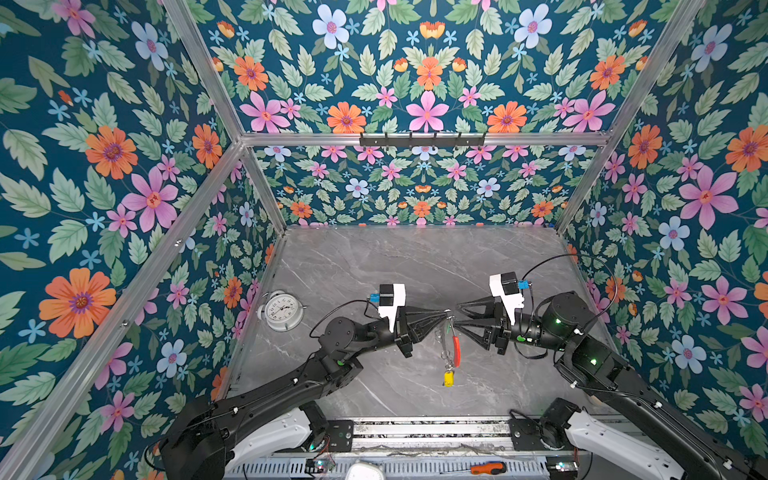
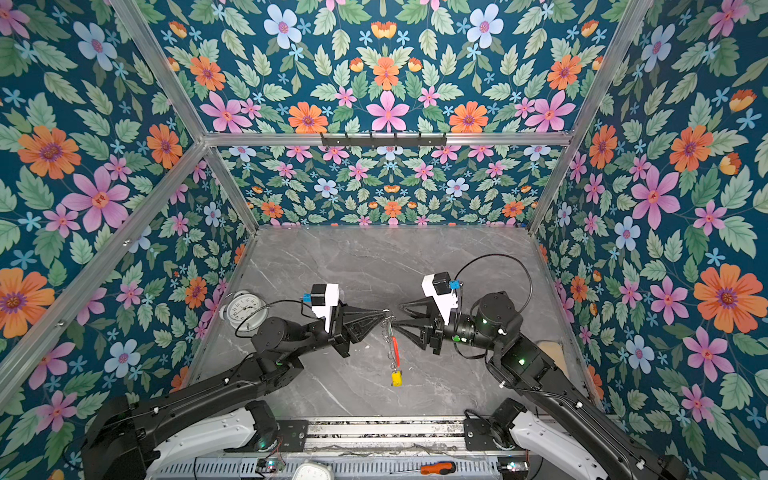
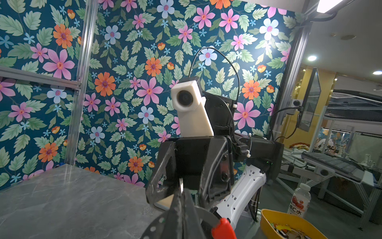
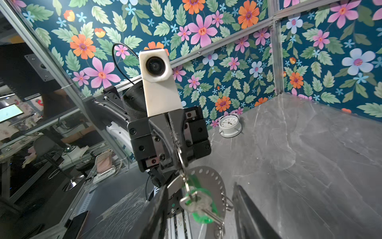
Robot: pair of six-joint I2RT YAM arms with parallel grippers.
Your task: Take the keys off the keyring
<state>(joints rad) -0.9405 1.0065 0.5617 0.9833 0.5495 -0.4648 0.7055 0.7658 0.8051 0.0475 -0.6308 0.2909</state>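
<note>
Mid-frame, the left gripper (image 1: 447, 313) pinches the hanging keyring (image 1: 456, 351) tight. The right gripper (image 1: 456, 318) gapes around the green key (image 4: 198, 204). Next, I think: squeeze it, then pull.

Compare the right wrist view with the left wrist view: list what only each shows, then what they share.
Only the right wrist view: the green key and the alarm clock. Only the left wrist view: the red section, a yellow bin and a bottle. Both: the keyring, the grey table and flowered walls.
</note>
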